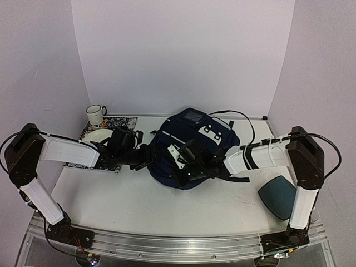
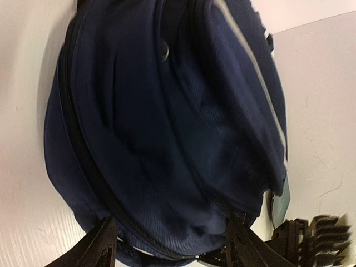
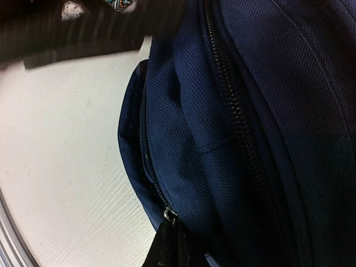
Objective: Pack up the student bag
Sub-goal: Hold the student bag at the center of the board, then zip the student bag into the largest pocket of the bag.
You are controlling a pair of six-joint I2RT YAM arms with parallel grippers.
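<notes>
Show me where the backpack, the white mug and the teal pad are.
Backpack [image 1: 189, 129]: top view, navy front fabric.
White mug [image 1: 95, 115]: top view, its side wall.
Teal pad [image 1: 278, 196]: top view, its middle.

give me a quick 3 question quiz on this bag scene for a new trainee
1. True or false: the white mug stands on top of the student bag.
2. Which is shut: (a) the left hand, (b) the right hand, (c) both?
3. Fill in: the teal pad lies on the table beside the ____ arm.

Key
1. False: the mug stands apart from the bag, at the far left.
2. b: it is shut right at a zip slider on the bag, while the left fingers are spread wide.
3. right
</notes>
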